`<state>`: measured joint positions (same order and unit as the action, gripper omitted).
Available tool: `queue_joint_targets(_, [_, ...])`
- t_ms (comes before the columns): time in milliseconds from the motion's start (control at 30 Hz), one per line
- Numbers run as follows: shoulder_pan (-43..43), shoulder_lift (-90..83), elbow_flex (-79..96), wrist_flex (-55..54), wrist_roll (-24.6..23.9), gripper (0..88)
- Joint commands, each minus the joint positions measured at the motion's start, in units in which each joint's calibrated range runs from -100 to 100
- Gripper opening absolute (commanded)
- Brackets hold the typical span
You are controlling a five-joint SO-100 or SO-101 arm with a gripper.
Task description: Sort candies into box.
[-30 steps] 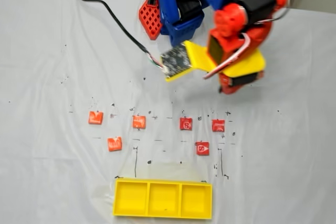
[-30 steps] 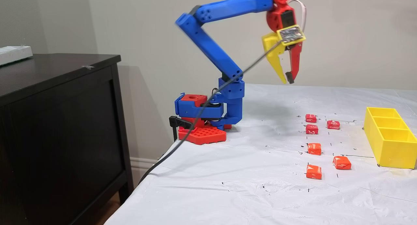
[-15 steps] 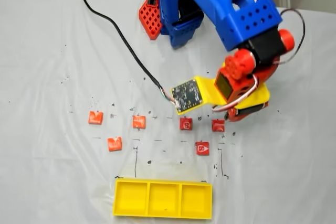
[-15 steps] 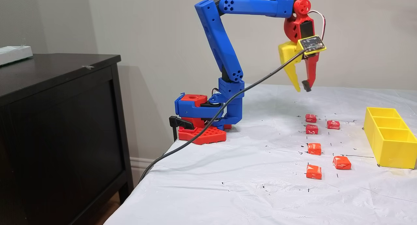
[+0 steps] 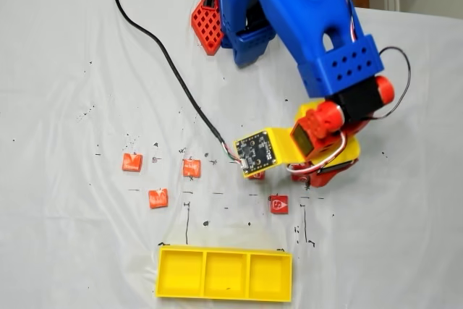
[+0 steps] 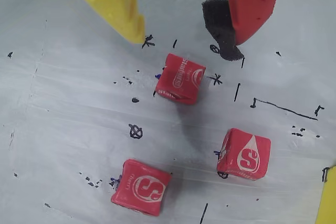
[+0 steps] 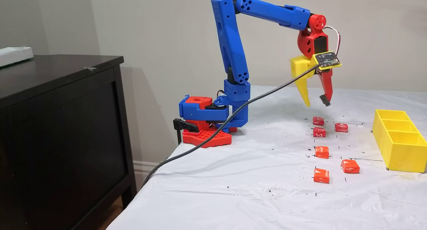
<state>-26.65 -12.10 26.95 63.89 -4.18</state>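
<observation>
Red wrapper with white lettering marked the small square candy (image 6: 180,78) that lay nearest the two-finger gripper (image 6: 186,40) in the wrist view, just below the gap between the yellow plastic finger (image 6: 113,1) and the red finger with its dark foam pad (image 6: 247,9). The jaws stood spread and held nothing, hanging above the white table cover (image 7: 267,176) rather than touching it, as a fixed view from the side showed (image 7: 317,103). The candy sat turned slightly askew to the line between the fingertips, so a straight descent looked likely to straddle it. Two more red candies (image 6: 140,187) (image 6: 244,154) lay farther off, and the bright yellow three-compartment tray (image 7: 397,140) stood well apart, apparently empty.
</observation>
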Motion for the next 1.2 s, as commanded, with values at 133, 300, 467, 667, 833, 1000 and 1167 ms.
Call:
queue_joint_targets(133, [1.6, 5.8, -3.7, -2.4, 0.9, 21.3])
queue_joint_targets(300, [0.9, 7.5, -3.9, -1.5, 0.9, 23.3])
queue_joint_targets(467, [0.0, 6.0, -2.9, -3.0, 0.4, 24.7])
queue_joint_targets(667, [-0.7, 5.4, -2.5, -4.2, 0.0, 24.8])
queue_joint_targets(833, [-1.3, 8.0, -2.4, -5.7, 0.0, 24.8])
queue_joint_targets(1000, [-1.3, 12.6, -3.5, -5.7, -0.2, 24.8])
queue_joint_targets(1167, [-0.7, 16.4, -4.7, -6.7, -0.7, 22.2])
